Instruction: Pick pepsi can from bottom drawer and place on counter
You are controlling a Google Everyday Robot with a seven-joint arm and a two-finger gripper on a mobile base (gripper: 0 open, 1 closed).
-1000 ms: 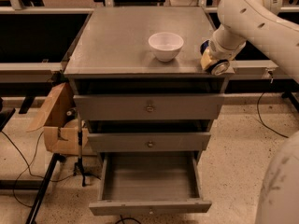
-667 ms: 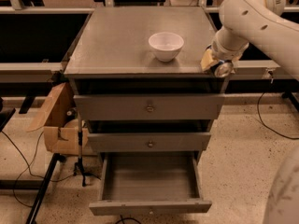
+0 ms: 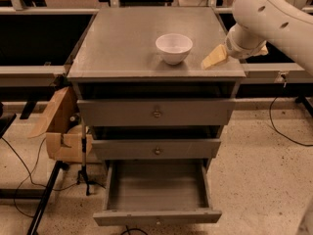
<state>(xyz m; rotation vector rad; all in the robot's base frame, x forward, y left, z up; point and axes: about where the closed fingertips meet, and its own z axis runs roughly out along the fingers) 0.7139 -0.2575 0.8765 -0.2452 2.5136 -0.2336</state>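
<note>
My tool [image 3: 211, 60] sits over the worktop's [image 3: 127, 43] near right corner; it grips nothing. The bottom drawer [image 3: 156, 192] stands open. My tool is open and rising.

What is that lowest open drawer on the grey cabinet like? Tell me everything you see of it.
The bottom drawer, a wide, shallow grey metal tray with a plain flat front, stands pulled out and level below the two knobbed grey drawers, close to the speckled floor. Only its bare grey base and low side walls show inside. The robot's gripper is nowhere near it, up at the right edge of the flat grey metal counter.
</note>
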